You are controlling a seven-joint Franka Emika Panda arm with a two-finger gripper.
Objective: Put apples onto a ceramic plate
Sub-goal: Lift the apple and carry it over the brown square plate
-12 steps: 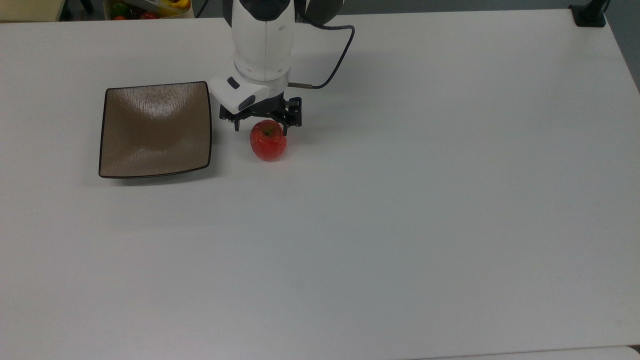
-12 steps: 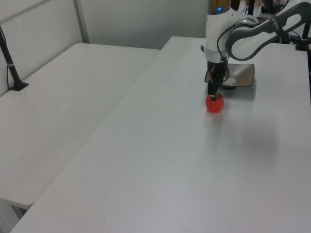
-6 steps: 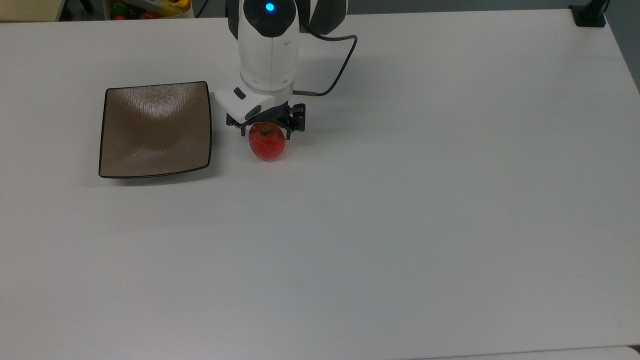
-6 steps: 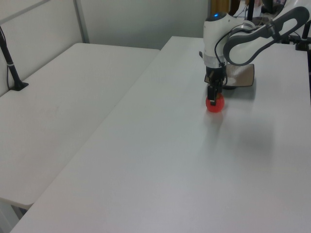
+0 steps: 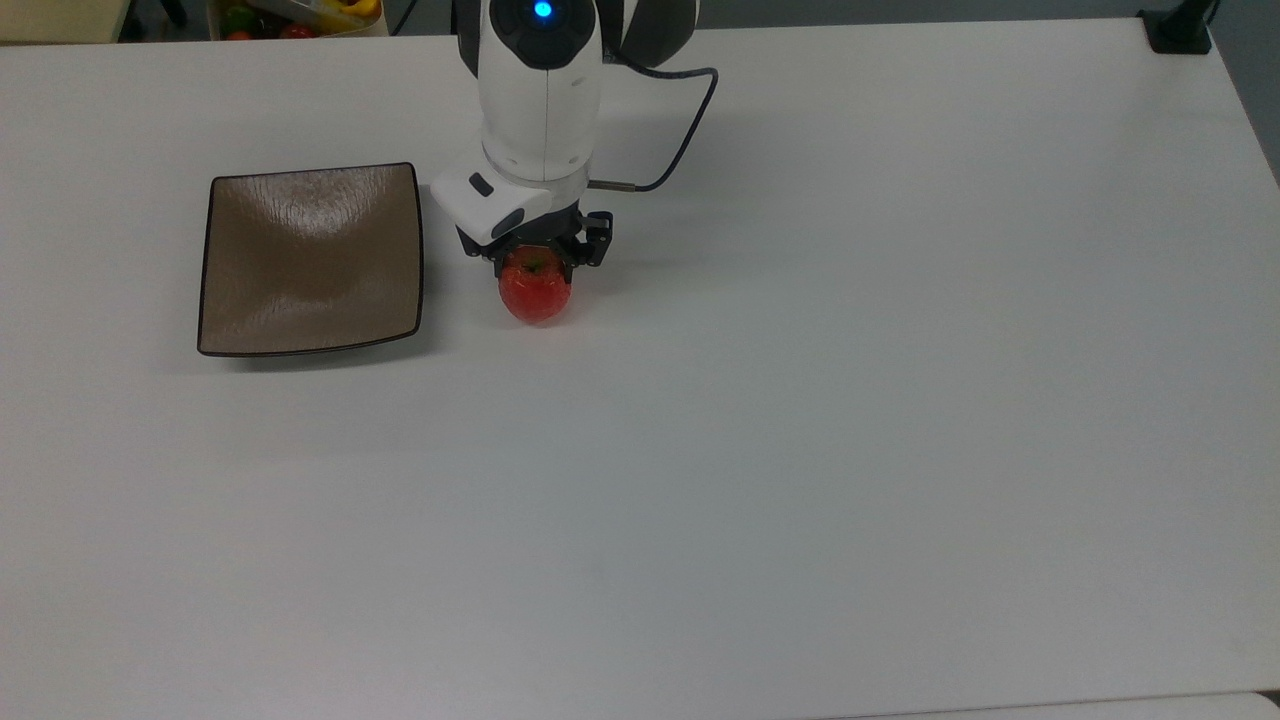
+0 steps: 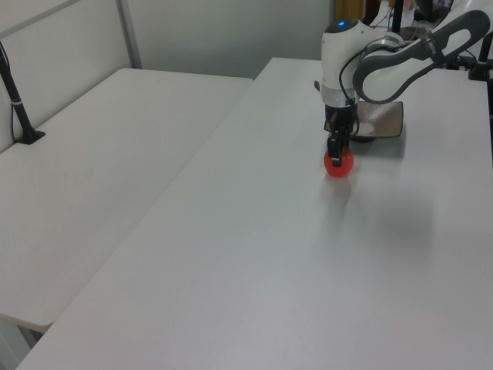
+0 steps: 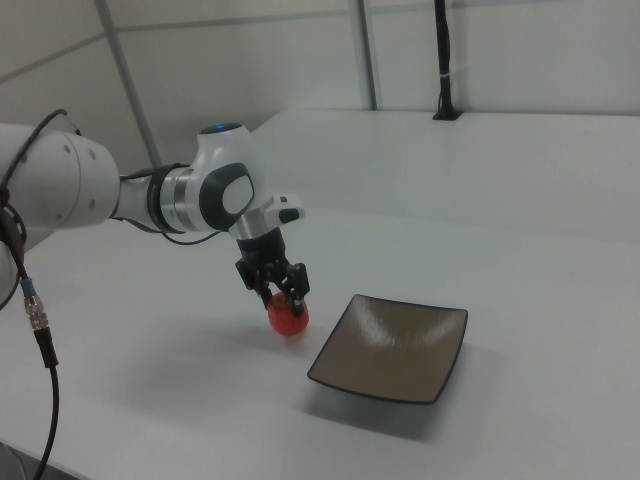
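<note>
While on desk: small round glossy red apple [image 5: 535, 292] beside square taupe-brown ceramic plate [image 5: 309, 262].
Gripper [image 5: 534, 262]: fingers spread, straddling apple's top, nothing clamped.
Handling: likely rigid, slippery; grip at widest sides.

In the top view the gripper [image 5: 535, 262] covers the apple's [image 5: 535, 292] far side, and the arm blocks the ceramic plate [image 6: 385, 120] in the left view.

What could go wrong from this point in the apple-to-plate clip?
The gripper straddles the top of the apple, which still sits on the table. Its round, glossy skin could let it squirt out as the fingers close so high up. The plate lies close by on the top view's left, so a low carry might knock the apple against its upturned rim. Whether the fingers already grip is unclear.
</note>
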